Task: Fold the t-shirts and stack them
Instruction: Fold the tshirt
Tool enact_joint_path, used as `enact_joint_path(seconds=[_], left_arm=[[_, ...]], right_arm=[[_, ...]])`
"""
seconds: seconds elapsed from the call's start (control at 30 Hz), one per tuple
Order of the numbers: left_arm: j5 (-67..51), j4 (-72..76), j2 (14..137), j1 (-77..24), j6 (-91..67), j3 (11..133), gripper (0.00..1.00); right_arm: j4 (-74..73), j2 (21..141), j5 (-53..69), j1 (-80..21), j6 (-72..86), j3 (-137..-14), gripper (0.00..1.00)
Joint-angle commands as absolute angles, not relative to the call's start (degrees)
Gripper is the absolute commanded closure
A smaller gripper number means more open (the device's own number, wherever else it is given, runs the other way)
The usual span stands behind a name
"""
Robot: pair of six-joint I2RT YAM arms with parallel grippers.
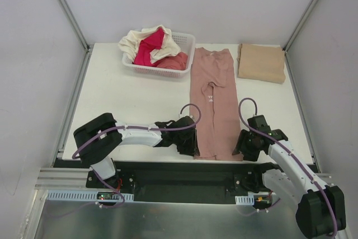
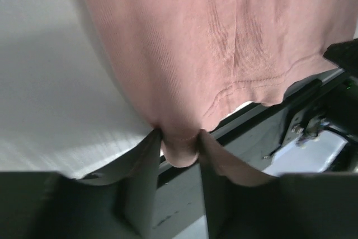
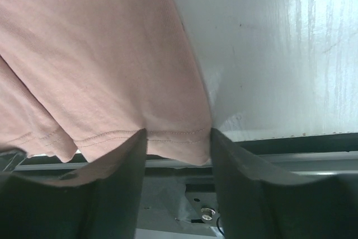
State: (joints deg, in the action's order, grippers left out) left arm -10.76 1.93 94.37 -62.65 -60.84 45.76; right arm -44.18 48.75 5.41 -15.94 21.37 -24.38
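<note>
Roughly midway: pink tee (image 1: pixel 212 102), right of basket (image 1: pixel 146 70), pinched at its hem by both jaws.
Tan tee (image 1: pixel 261 62) folded farther right; three tees (image 1: pixel 154 46) unfolded inside basket.

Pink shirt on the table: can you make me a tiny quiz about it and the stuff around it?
1. True or false: the tan t-shirt lies folded outside the basket.
2. The left end effector and the right end effector are both at which part of the pink t-shirt? A) near hem B) far end C) middle
3. Fill in: in the top view, the basket sits to the pink t-shirt's ____.
Key: 1 true; 2 A; 3 left.
</note>
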Motion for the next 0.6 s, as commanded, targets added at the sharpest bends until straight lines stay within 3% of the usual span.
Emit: enact_joint_path(seconds=[0.0, 0.03, 0.1, 0.13, 0.23, 0.57], left_arm=[[-11.2, 1.5, 96.8, -63.1, -61.9, 46.7, 0.77], [-11.1, 1.5, 96.2, -63.0, -61.8, 46.5, 0.89], [-10.6, 1.5, 95.2, -63.1, -62.1, 45.4, 1.00], [-10.4, 1.5, 93.8, -63.0, -62.1, 45.1, 1.00], [-10.4, 1.5, 91.6, -63.1, -62.2, 43.6, 1.00], [-7.1, 0.3, 83.4, -67.8, -63.8, 40.3, 1.00]], right_arm=[[-45.5, 49.3, 5.9, -16.4, 21.6, -24.3, 0.53], [-45.5, 49.5, 5.9, -16.7, 21.5, -24.3, 0.56], [-45.4, 49.6, 5.8, -16.9, 21.4, -24.3, 0.67], [-45.4, 49.5, 5.8, -17.1, 21.4, -24.3, 0.71], [-44.9, 47.5, 6.9, -17.8, 21.7, -23.6, 1.00], [-52.9, 32.7, 7.5, -25.7, 29.3, -24.8, 1.00]])
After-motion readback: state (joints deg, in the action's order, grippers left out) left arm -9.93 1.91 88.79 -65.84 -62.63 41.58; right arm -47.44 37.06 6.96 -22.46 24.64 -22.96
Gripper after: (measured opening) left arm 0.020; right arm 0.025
